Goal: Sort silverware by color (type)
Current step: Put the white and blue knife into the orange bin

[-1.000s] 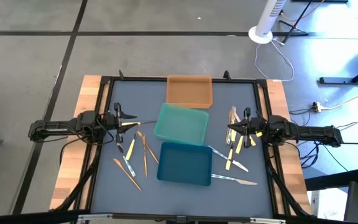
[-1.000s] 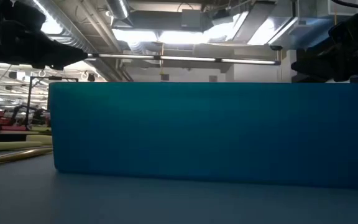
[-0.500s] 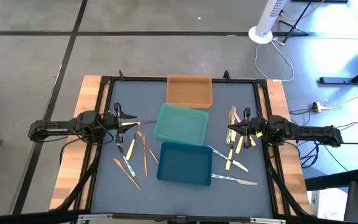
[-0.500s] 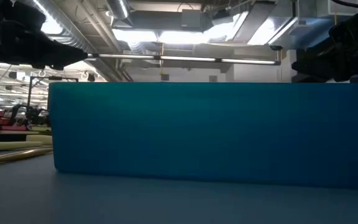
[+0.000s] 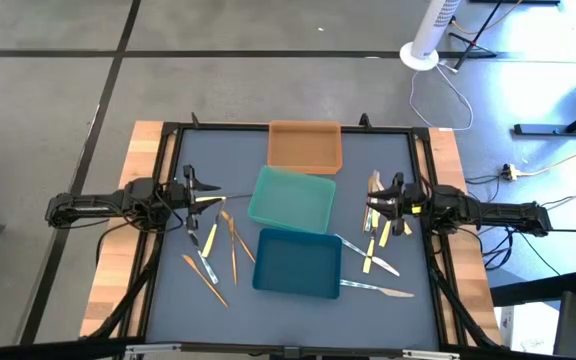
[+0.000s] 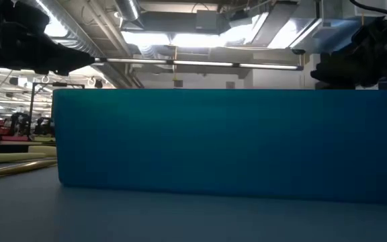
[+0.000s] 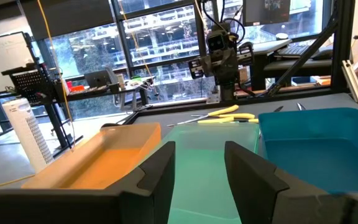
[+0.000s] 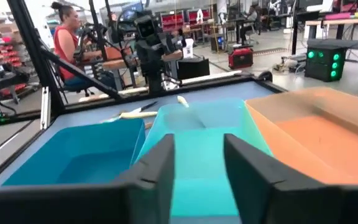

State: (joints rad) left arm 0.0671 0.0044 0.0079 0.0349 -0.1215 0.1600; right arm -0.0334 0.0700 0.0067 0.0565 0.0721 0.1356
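While all three trays sit empty, the step in hand is judged to be a first pick, not yet begun. High view: the left claw [image 5: 190, 196] hovers at 9 o'clock of the blue-grey tabletop [image 5: 293, 305], beside a scatter of slim plastic silverware [image 5: 218, 250] in pale yellow, orange-tan and silver-grey; the right claw [image 5: 376, 203] hovers at 3 o'clock over a second scatter [image 5: 376, 250]. The rectangular orange plastic tray [image 5: 305, 145] lies at 12 o'clock, the teal-green plastic tray [image 5: 291, 198] at centre, the dark blue plastic tray [image 5: 299, 262] at 6 o'clock. A good pick would descend on one isolated utensil, fingers across its handle, away from crossed neighbours, and hold to one colour per tray. Several utensils overlap, so their count is uncertain.

Low view: the dark blue tray's wall [image 6: 227, 144] spans the middle of the frame and hides nearly everything behind it.

Left wrist view: the left claw's two dark fingers [image 7: 157, 174] stand apart, holding nothing; pale yellow utensils [image 7: 229, 115] lie far across the trays.

Right wrist view: the right claw's fingers [image 8: 157, 174] are likewise spread and empty; the utensils beneath it are out of frame. A person [image 8: 70, 46] sits in the room beyond.
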